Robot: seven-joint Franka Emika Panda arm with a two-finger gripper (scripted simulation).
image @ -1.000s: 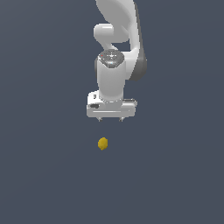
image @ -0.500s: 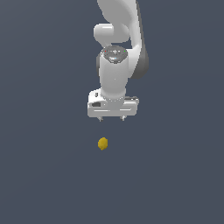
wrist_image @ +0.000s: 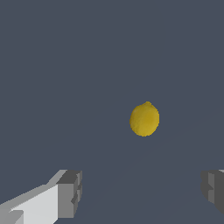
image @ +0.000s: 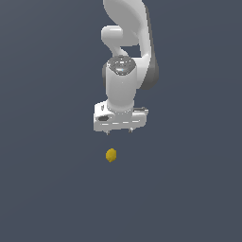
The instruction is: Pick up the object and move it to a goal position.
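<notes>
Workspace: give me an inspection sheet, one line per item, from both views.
Surface: plain dark grey ground, bare, no marks.
Job's things: small yellow object, lemon-like, lying alone on the ground, not gripped; no goal marker seen.
Clutter: nothing seen.
Grippers: gripper open, above the object in the exterior view and apart from it; in the wrist view the object is clear of both fingers, not between them.
Cables: nothing seen.
Surroundings: only the white arm; nothing else seen.
</notes>
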